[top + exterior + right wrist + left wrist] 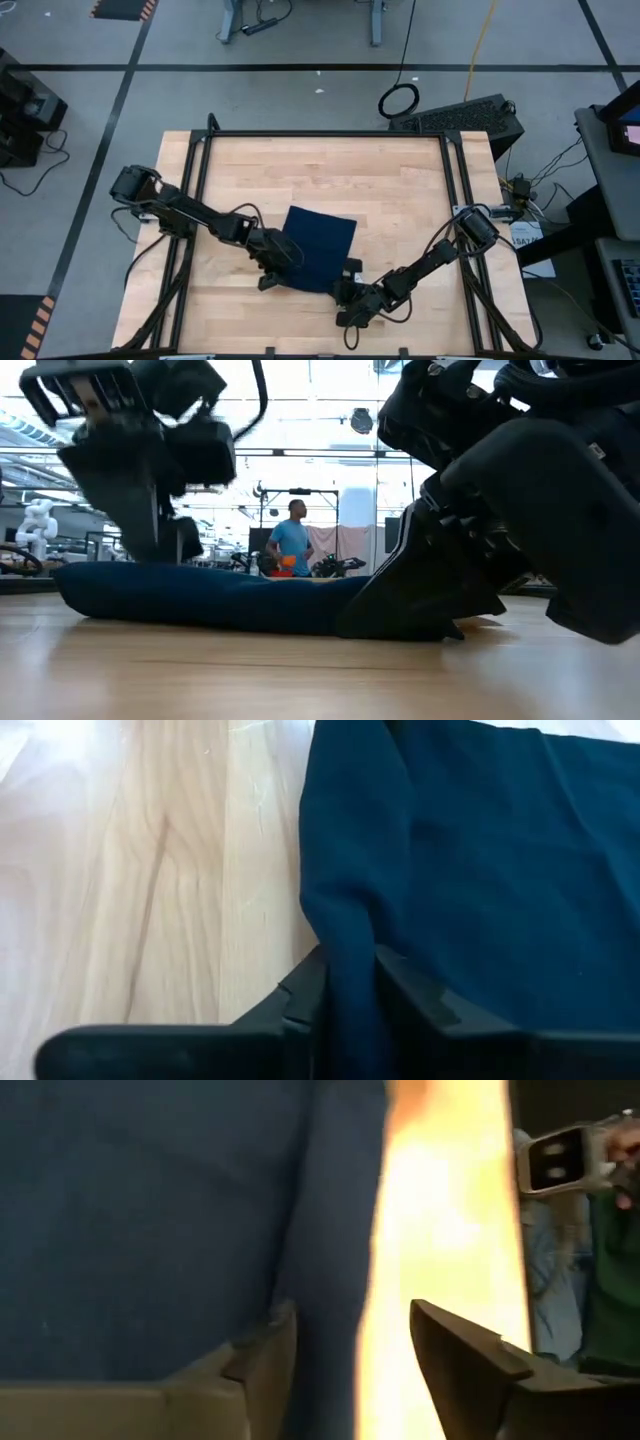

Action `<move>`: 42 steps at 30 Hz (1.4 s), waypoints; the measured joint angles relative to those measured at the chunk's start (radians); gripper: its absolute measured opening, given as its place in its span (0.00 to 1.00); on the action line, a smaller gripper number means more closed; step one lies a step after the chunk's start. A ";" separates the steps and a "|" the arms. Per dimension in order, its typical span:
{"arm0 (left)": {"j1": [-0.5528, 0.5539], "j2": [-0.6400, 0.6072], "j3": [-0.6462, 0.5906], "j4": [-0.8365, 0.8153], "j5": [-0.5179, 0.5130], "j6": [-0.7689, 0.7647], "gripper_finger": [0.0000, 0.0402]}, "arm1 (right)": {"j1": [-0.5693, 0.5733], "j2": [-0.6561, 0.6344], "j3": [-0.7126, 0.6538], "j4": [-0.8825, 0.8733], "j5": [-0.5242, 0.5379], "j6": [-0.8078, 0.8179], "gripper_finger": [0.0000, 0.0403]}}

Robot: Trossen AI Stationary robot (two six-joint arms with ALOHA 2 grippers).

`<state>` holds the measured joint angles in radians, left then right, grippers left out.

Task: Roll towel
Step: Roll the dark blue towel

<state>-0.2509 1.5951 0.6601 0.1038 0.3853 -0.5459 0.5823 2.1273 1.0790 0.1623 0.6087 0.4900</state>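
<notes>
A dark navy blue rectangular towel of thin soft cloth (320, 243) is lying flat near the middle of the light wooden table (400, 190) in the high view. The left gripper (283, 262) is sitting at the towel's lower-left edge, jaws spread with one finger over the cloth. The right gripper (349, 281) is pinching the towel's lower-right edge, fabric bunching between its narrow jaws.

Grey floor (300, 40) with black tape lines (330, 68) surrounded the wooden bench (400, 210); beyond it a person (293, 540) stood under bright ceiling lights (362, 420), black keyboard (460, 115) nearby.
</notes>
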 joint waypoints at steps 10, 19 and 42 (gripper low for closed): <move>-0.107 -0.200 0.000 -0.027 -0.290 0.265 0.56 | -0.003 0.000 0.000 -0.005 -0.018 0.195 0.09; -0.376 -0.070 0.000 0.023 -0.737 0.450 0.56 | 0.007 0.000 -0.002 0.001 -0.041 0.319 0.09; -0.425 0.103 0.016 0.124 -0.800 0.451 0.28 | -0.002 -0.003 0.000 0.048 -0.227 0.387 0.09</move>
<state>-0.6757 1.6978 0.6765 0.2275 -0.4147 -0.0952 0.5808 2.1242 1.0786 0.2102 0.3820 0.8770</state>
